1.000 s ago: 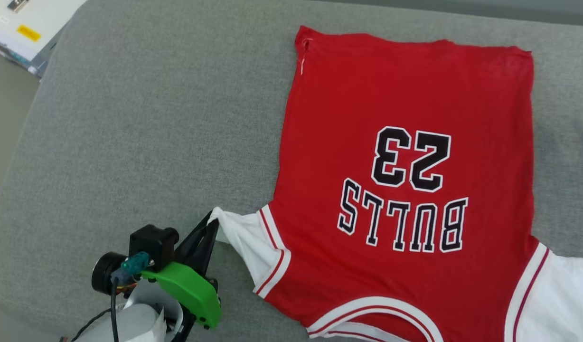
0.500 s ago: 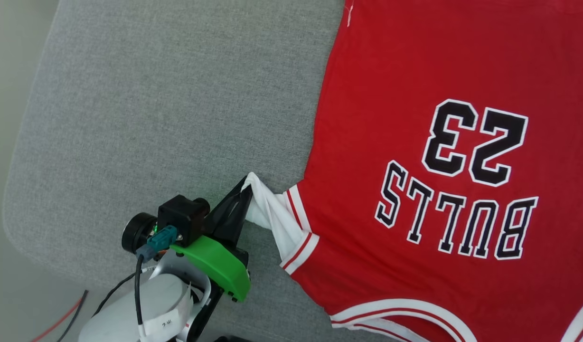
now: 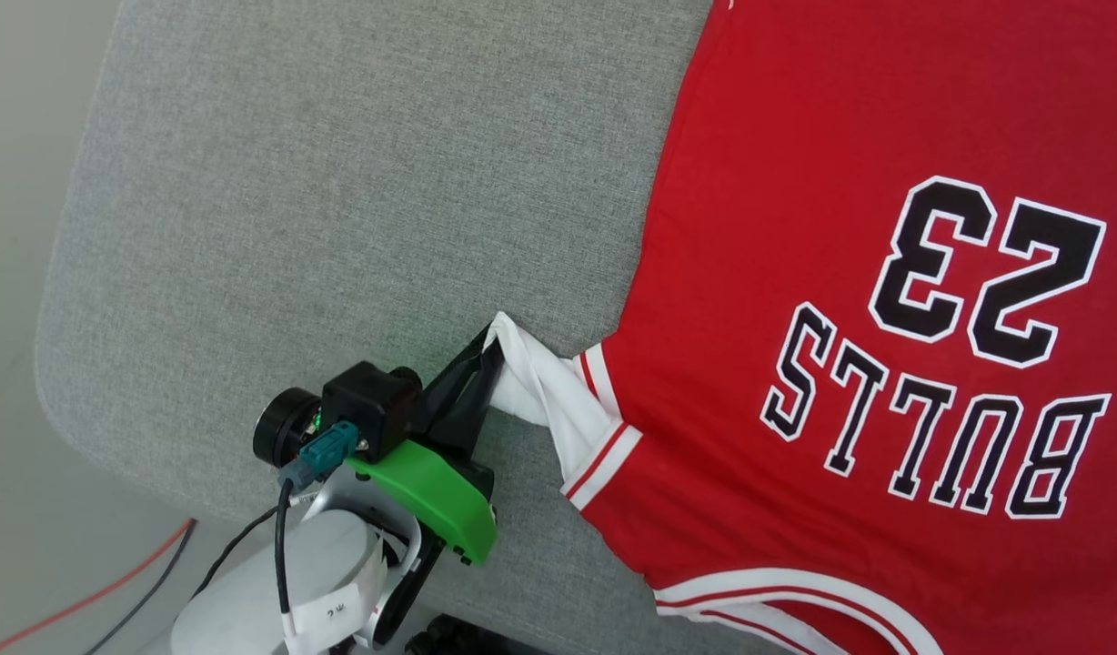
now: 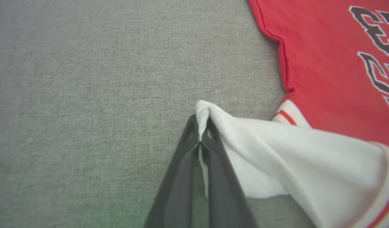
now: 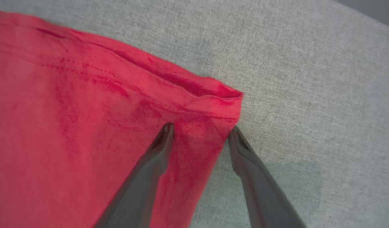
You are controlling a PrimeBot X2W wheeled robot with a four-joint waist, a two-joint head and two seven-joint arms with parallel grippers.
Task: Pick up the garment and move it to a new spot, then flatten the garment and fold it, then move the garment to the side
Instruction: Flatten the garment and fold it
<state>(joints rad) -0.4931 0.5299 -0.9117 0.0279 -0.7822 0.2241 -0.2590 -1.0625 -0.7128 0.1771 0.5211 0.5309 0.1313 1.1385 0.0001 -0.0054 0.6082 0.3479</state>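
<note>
Inside clamped left pincer (image 4: 200,124), sleeve of garment (image 4: 324,69)

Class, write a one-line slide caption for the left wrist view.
Left end effector shut on the white sleeve of the bright red soft-fabric T-shirt on the grey woven cushion.

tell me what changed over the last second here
Mainly the head camera turned: the whole picture slid, bringing a rounded corner of the grey fabric cushion into view. The left tool stays shut on the white sleeve of the bright red soft-fabric T-shirt, which lies flat as before.
</note>
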